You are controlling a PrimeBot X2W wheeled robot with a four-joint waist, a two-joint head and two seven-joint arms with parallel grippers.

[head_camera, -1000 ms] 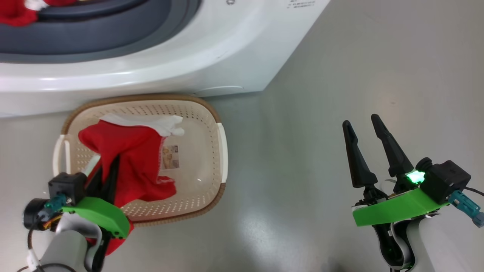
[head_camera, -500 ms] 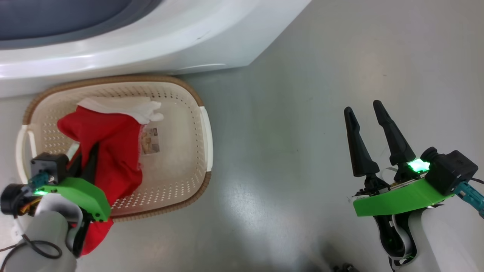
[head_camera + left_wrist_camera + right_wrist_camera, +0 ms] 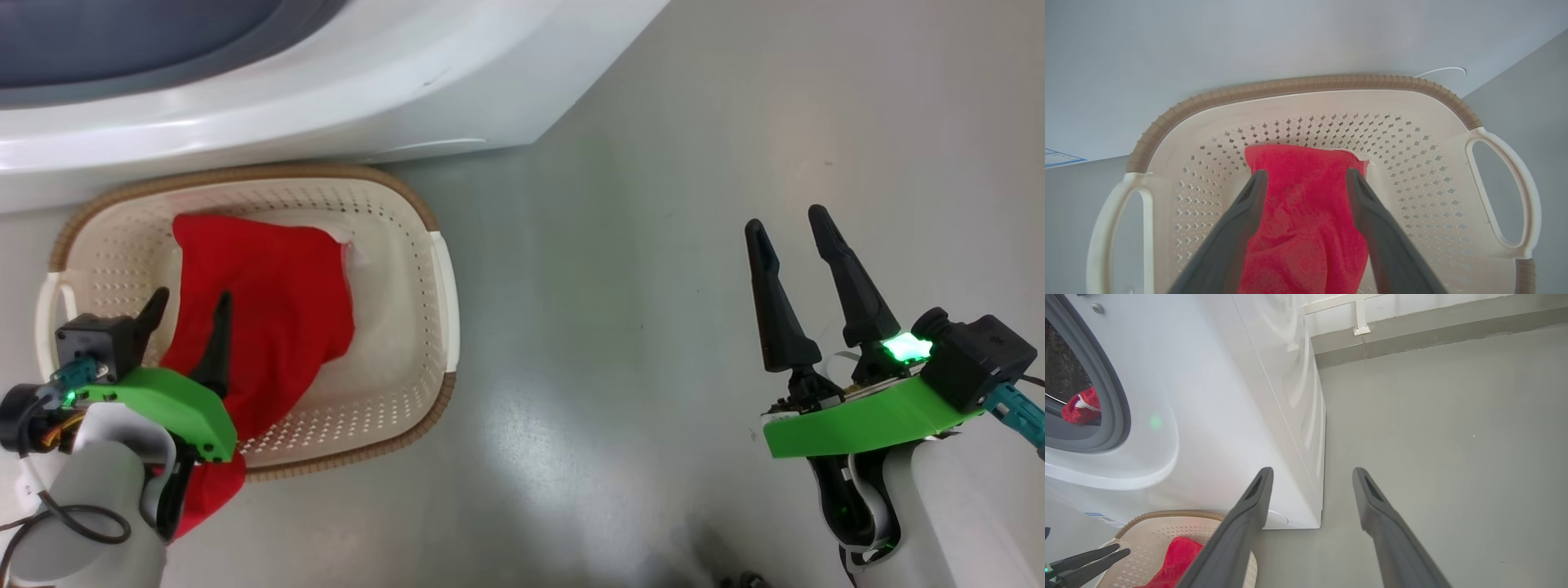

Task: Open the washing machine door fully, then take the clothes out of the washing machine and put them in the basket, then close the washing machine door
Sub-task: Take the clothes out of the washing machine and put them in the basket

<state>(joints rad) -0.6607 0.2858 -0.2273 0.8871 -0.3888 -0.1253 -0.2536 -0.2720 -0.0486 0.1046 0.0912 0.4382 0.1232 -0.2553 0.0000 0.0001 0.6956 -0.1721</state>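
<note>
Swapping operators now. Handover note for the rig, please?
Left tool: open, over the basket, fingers astride a red garment.
Right tool: open, empty, above the floor.
Done: that garment lies in the basket, one end over its near rim.
To do: another red piece sits in the washing machine opening; move it, then close the door.

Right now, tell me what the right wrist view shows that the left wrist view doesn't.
Right wrist view, not the left: the grey door ring with a red garment inside it, and the open right gripper. Left wrist view, not the right: both basket handles. Shared: the basket, the red cloth in it, the open left gripper, the white washer and the floor.
</note>
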